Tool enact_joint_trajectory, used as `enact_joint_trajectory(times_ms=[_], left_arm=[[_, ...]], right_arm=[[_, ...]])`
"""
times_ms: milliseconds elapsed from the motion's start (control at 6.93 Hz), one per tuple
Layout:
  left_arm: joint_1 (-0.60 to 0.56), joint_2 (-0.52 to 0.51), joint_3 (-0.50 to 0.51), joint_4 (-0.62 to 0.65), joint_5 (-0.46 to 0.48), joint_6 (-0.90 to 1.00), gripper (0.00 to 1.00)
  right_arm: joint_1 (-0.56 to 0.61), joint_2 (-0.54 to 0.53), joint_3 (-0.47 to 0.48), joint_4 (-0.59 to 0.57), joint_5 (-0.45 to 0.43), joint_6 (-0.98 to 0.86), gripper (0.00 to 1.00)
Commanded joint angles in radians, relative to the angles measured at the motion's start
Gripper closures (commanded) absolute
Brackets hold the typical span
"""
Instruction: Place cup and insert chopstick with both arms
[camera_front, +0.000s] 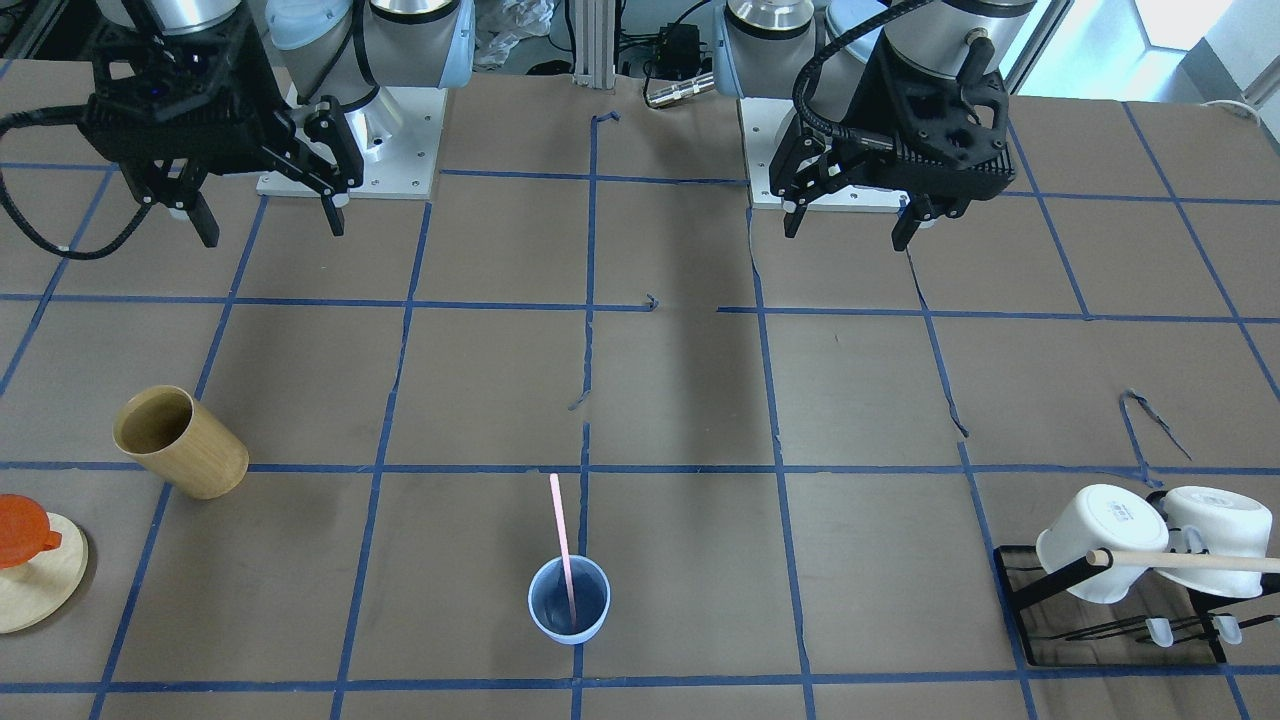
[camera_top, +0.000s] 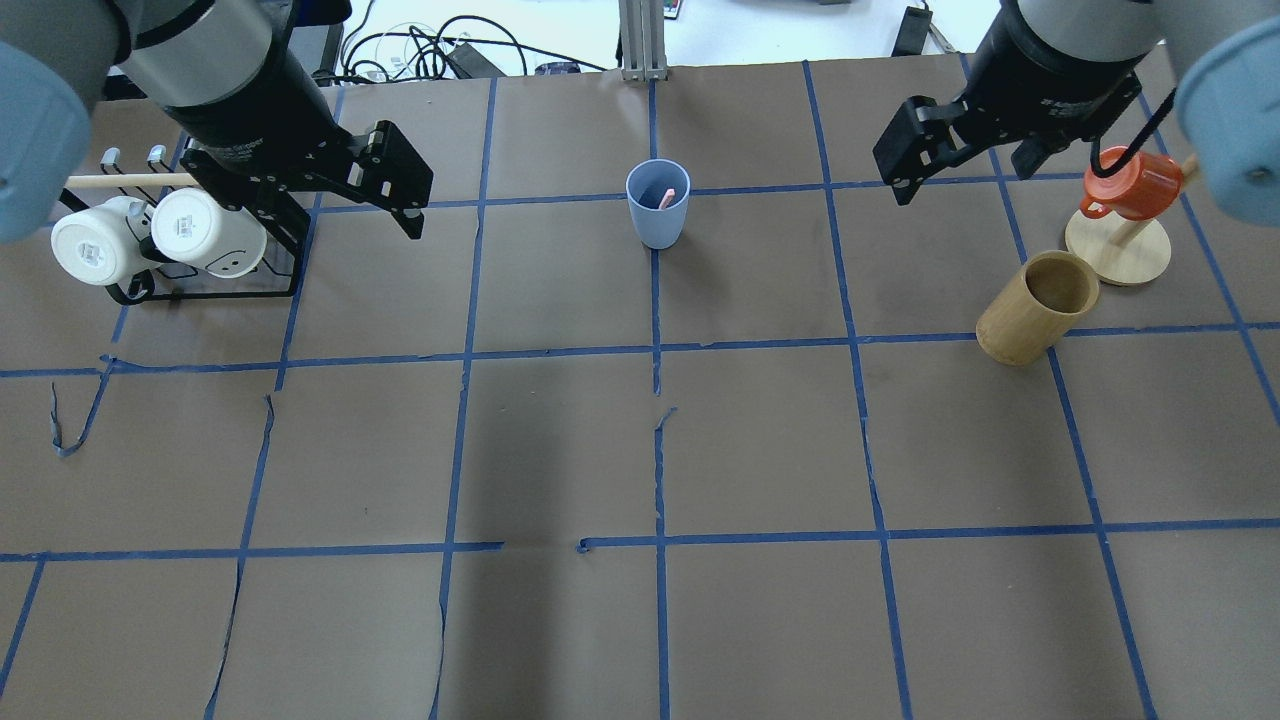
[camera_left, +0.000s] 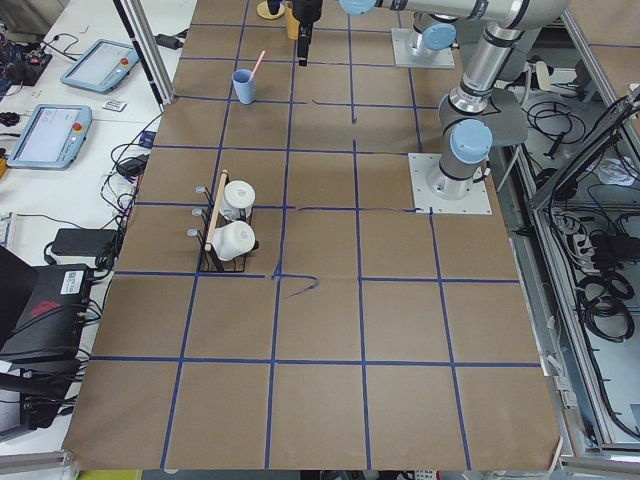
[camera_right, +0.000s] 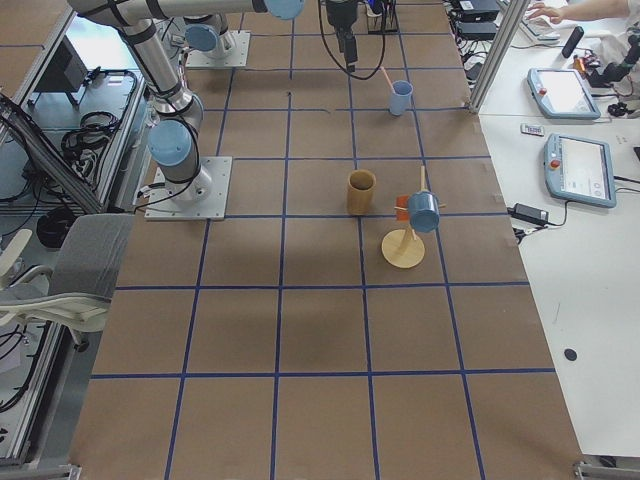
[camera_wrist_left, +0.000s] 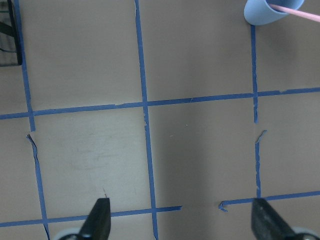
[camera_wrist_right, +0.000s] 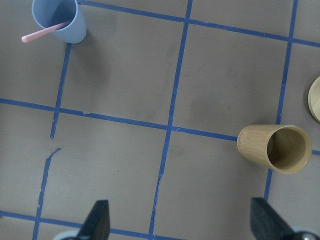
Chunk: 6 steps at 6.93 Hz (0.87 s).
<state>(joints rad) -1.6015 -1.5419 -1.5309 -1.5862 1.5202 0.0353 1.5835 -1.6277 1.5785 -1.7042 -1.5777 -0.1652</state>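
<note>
The light-blue cup (camera_front: 568, 602) stands upright on the table's middle line, on the operators' side. It also shows in the overhead view (camera_top: 657, 210). The pale-pink chopstick (camera_front: 560, 530) stands in it and leans on the rim, its top well above the cup. My left gripper (camera_front: 847, 232) hangs open and empty above the table near its base, far from the cup. My right gripper (camera_front: 270, 230) is likewise open and empty near its base. The left wrist view shows the cup (camera_wrist_left: 267, 11) at its top right, the right wrist view shows the cup (camera_wrist_right: 57, 20) at its top left.
A tan wooden cup (camera_front: 185, 443) stands on my right side, beside a round wooden stand with an orange mug (camera_front: 25, 530). On my left side a black rack (camera_front: 1020, 590) holds two white mugs (camera_front: 1100, 540) and a light-wood rod (camera_front: 1190, 562).
</note>
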Motion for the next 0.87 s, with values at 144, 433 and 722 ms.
enact_joint_trajectory(times_ms=[144,433,722], left_arm=[[0.000,0.000,0.002,0.000,0.002,0.000,0.00],[0.000,0.000,0.002,0.000,0.002,-0.002,0.00],[0.000,0.000,0.002,-0.001,0.002,0.000,0.00]], right_arm=[[0.013,0.018,-0.011,-0.035,0.008,0.024,0.00],[0.006,0.020,-0.014,-0.028,0.074,0.026,0.00],[0.003,0.020,-0.066,0.050,0.074,0.053,0.00]])
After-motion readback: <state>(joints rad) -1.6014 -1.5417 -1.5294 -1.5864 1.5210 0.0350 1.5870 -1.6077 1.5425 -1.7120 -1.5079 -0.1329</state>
